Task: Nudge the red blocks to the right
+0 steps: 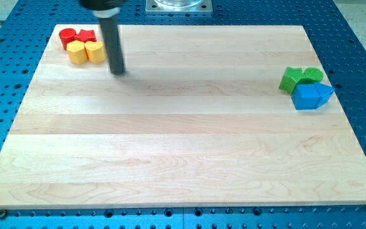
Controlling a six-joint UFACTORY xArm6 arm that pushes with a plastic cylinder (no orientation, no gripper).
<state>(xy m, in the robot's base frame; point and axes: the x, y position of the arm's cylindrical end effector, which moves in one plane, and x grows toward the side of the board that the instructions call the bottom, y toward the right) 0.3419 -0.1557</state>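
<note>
1. Pale wooden board (183,159) on a blue perforated bench; smooth grain, bare across the frame's lower half.
2. Right edge: green blocks (300,77), blue blocks (311,96).
3. Upper left: my tip (117,71), a bare rod with no claw, just right of yellow blocks (86,52).
4. Behind them, red blocks (76,37): small, rigid, probably light and slippery; push their left faces.

My tip (117,71) sits just right of the yellow blocks (86,52).

1. Board (183,140): pale wood, smooth, matt, visible grain.
2. Rod (112,38): dark, matt.
3. Base plate (354,57): blue metal, perforated, slightly glossy.
4. Red blocks (76,36): smooth, plastic-looking.
</note>
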